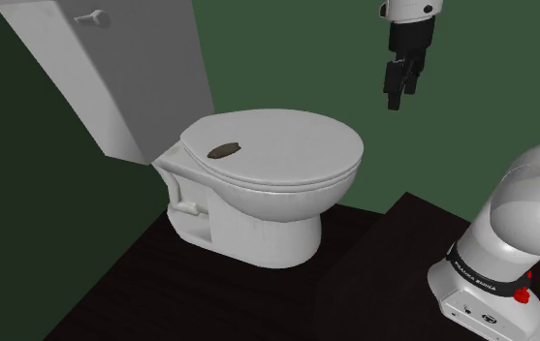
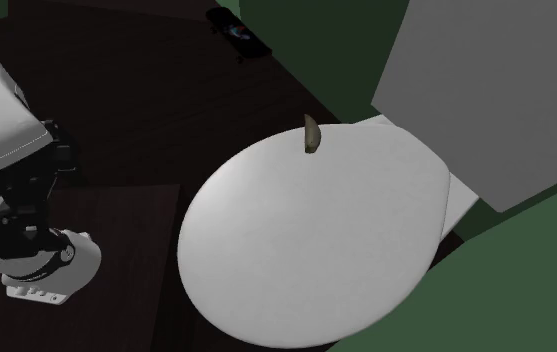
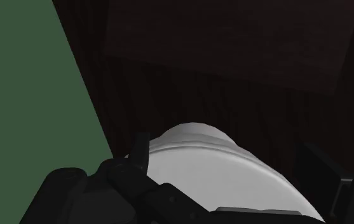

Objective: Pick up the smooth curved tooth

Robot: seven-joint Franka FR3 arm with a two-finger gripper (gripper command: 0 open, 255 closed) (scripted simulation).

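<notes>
The tooth (image 1: 224,150) is a small brown curved piece lying on the closed white toilet lid (image 1: 297,136), near the lid's back edge by the tank. In the second exterior view the tooth (image 2: 311,135) stands out at the far rim of the lid (image 2: 316,250). My gripper (image 1: 401,89) hangs high in the air, off the shoulder view's right of the lid, well apart from the tooth, and it holds nothing. In the wrist view the black fingers (image 3: 137,153) stand apart around my gripper's midpoint (image 3: 225,145), with the white toilet lid and bowl beyond them.
A white tank (image 1: 112,68) with a flush lever rises behind the lid against the green wall. The floor is dark wood. My base (image 1: 505,252) sits on the dark stand at the shoulder view's lower right. A small dark flat object (image 2: 236,28) lies on the floor.
</notes>
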